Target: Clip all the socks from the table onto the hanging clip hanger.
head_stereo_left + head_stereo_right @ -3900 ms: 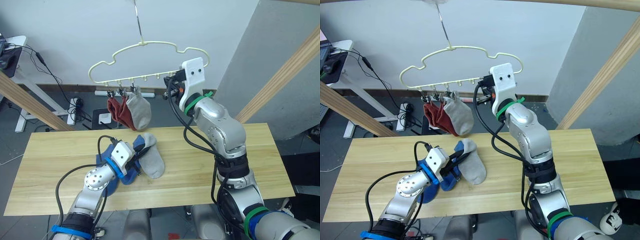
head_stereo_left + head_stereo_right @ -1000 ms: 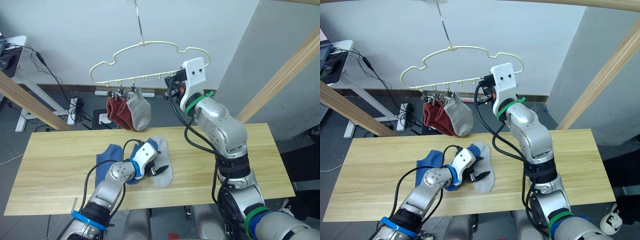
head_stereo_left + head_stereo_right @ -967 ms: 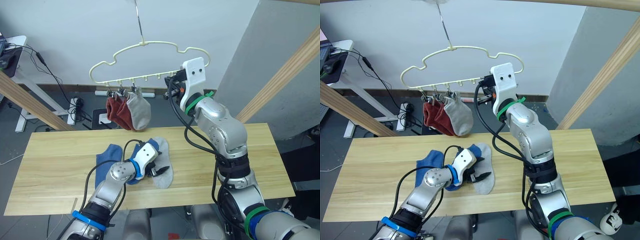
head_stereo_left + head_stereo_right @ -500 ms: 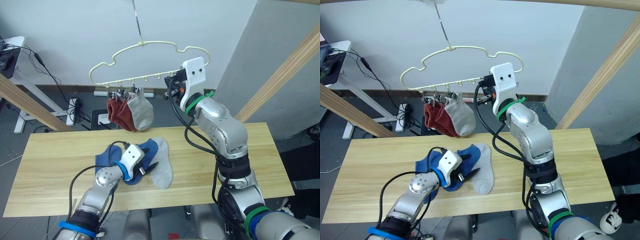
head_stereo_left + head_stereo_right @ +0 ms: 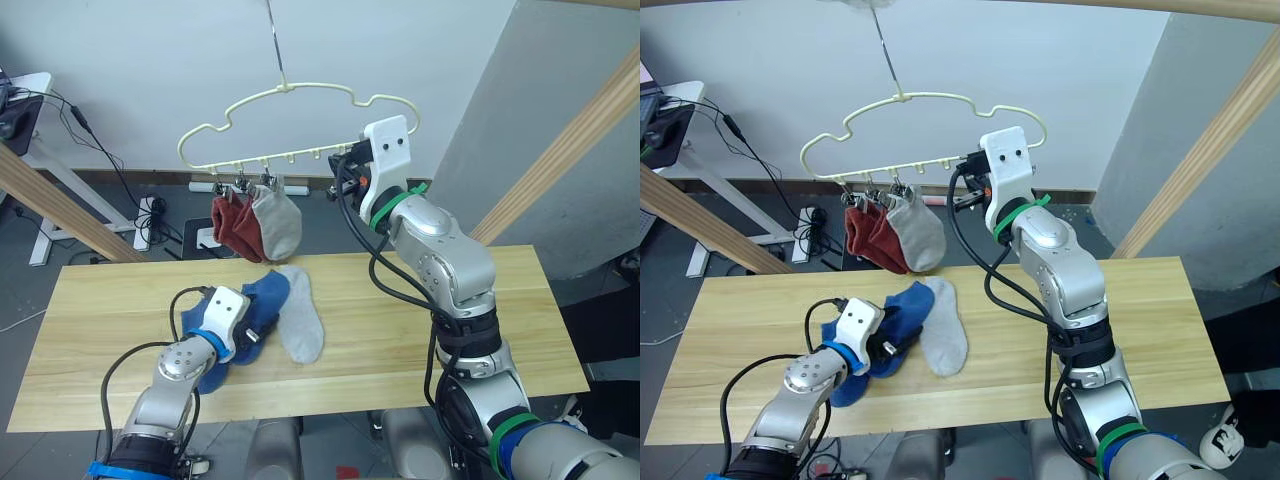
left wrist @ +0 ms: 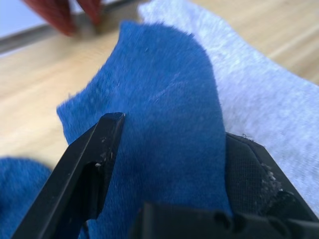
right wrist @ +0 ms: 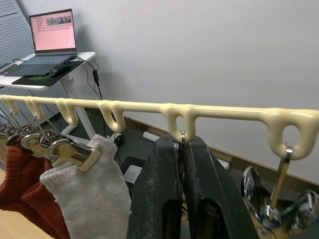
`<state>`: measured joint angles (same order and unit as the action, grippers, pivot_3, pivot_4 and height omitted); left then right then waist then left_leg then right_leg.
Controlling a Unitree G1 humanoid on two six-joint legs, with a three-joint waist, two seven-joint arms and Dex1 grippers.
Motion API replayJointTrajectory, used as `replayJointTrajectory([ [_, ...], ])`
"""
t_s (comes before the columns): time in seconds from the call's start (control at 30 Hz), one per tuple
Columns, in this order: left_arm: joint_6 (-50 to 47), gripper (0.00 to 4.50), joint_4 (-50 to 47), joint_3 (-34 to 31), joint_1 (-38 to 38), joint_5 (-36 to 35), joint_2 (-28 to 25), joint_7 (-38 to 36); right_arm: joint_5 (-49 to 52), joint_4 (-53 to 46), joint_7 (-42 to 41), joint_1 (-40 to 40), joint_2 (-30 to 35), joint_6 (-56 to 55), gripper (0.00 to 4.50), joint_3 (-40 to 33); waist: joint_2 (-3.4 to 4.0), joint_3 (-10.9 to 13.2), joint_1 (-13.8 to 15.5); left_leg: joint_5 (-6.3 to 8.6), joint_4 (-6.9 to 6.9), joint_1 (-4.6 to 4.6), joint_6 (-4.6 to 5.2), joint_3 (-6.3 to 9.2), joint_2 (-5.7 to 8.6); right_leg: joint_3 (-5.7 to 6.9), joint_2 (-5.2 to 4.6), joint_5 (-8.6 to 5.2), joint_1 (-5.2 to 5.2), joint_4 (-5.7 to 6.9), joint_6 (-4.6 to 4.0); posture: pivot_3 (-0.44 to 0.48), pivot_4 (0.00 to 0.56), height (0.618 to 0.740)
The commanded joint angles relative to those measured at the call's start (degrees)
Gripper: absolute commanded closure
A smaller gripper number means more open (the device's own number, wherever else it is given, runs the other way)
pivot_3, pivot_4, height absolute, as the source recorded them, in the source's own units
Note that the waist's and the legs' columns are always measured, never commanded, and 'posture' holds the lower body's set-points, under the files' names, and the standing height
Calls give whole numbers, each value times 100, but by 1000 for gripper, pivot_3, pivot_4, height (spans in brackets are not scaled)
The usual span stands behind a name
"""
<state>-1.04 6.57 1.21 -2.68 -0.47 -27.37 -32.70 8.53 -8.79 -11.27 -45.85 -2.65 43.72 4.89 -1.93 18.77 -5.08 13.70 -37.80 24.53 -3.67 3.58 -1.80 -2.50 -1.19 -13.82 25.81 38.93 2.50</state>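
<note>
The pale-yellow clip hanger (image 5: 290, 92) hangs above the table (image 5: 100, 310). Two dark red socks (image 5: 234, 228) and a grey sock (image 5: 280, 226) are clipped at its left end. On the table lie a blue sock (image 5: 263, 297), a second blue sock (image 5: 213, 372) partly under my left arm, and a grey sock (image 5: 300, 328). My left gripper (image 6: 174, 132) is low on the table, open, its fingers wide apart astride a fold of the blue sock (image 6: 164, 124). My right gripper (image 7: 180, 143) is raised under the hanger's bar (image 7: 149, 106), shut on a thin silver clip hanging from a loop.
Slanted wooden poles (image 5: 60, 205) (image 5: 570, 140) flank the table at left and right. A free silver clip (image 7: 279, 191) hangs right of my right gripper. A desk with a laptop (image 7: 52, 37) and floor cables (image 5: 150, 210) lie behind.
My left gripper has moved left across the table, from over the grey sock to the blue sock. The blue and grey socks on the table shifted left with it. The right arm stayed put.
</note>
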Motion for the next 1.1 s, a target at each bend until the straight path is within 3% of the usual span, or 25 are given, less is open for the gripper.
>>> replayJointTrajectory([
  [0.03,463,1085,-509,84,118,-303,-90,-490,95,-252,-28,-2,-12,-70,4500,39,0,0,8,0,1,1,0,-1,2,0,-3,1,0,-1,-1,-123,317,721],
  [0.1,395,1085,-592,183,99,-375,-130,-713,93,-243,-32,-5,-10,-83,4500,40,0,0,9,0,3,2,-1,-1,3,0,-5,1,0,-3,-1,-123,317,721],
  [0.23,163,44,-750,476,-6,-522,-148,-1192,93,-237,-29,-6,-9,-92,4500,46,1,0,4,0,3,2,0,-2,3,0,-2,-1,1,-4,1,-122,319,721],
  [0.6,-95,17,89,1159,-618,608,145,-508,109,-266,-11,-4,-9,-45,4500,60,1,1,1,0,2,2,0,-2,2,-1,2,-3,2,-2,5,-130,321,721],
  [0.77,-274,17,212,1342,-554,760,122,-600,113,-287,7,7,-21,-18,4500,68,2,1,0,0,3,2,0,-1,2,0,2,-1,2,-1,2,-132,324,721],
  [0.9,-267,865,200,1410,-411,673,67,-778,114,-297,16,10,-25,-10,4500,66,2,1,-3,0,2,2,0,-2,2,-1,2,-2,1,0,3,-133,325,721],
  [1.1,-79,2624,157,1402,-286,588,13,-959,135,-299,30,14,-8,-12,4500,66,2,1,-3,0,2,1,0,-2,1,-1,2,-2,1,0,2,-133,325,721],
])
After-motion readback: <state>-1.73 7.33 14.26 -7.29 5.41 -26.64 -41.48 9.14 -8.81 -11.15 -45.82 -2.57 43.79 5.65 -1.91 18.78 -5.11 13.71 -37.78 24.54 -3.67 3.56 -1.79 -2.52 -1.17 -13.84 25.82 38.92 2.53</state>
